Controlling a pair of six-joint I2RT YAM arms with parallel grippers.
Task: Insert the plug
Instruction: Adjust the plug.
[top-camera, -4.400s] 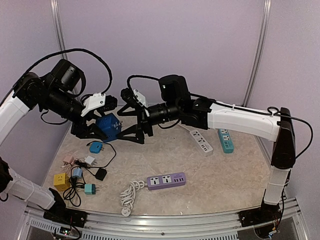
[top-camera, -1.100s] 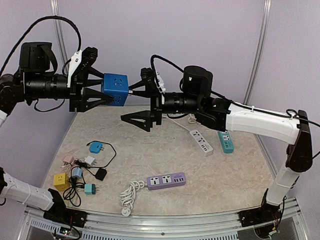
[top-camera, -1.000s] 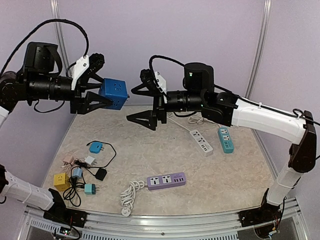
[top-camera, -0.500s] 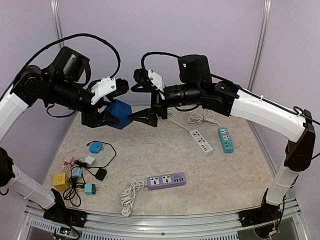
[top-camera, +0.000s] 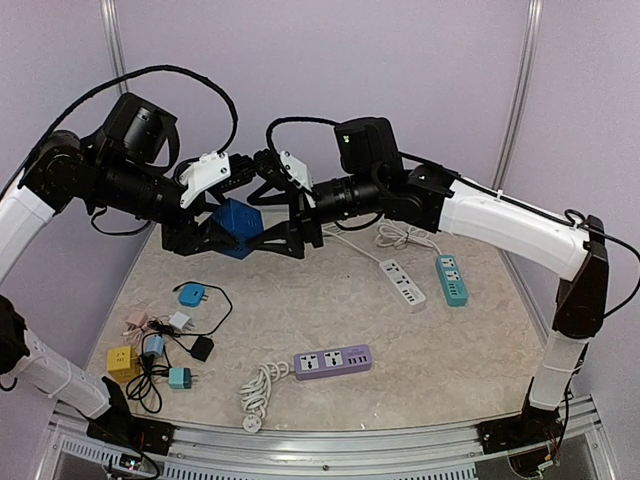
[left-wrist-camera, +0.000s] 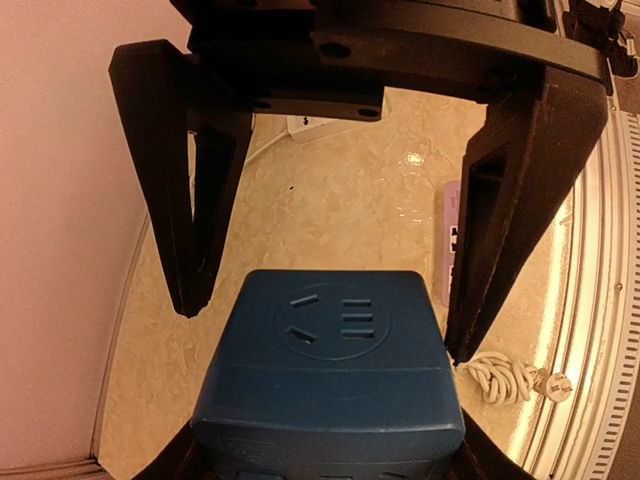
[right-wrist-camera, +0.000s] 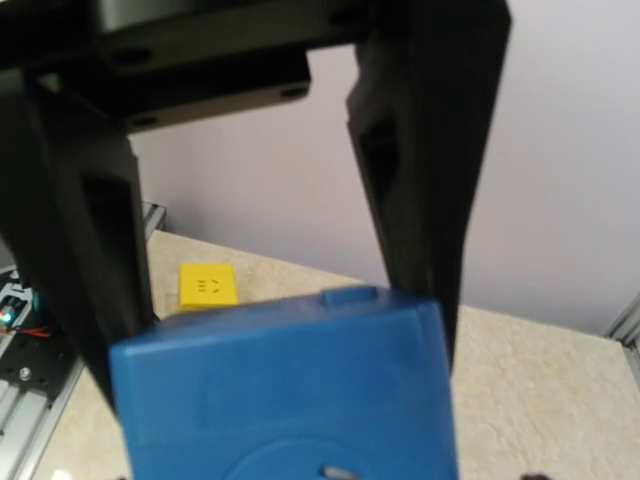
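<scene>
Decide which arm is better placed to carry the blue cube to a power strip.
Probably right: the right gripper straddles the blue cube that the left gripper holds, and the white strip and teal strip lie on its side of the table.

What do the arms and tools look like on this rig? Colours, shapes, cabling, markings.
The left arm and right arm have white link shells with black joints and black wrist housings. A loose black cable loops over each. The left tool and right tool are black, each with two tapered wedge fingers and a white bracket behind them. No markings are legible.
</scene>
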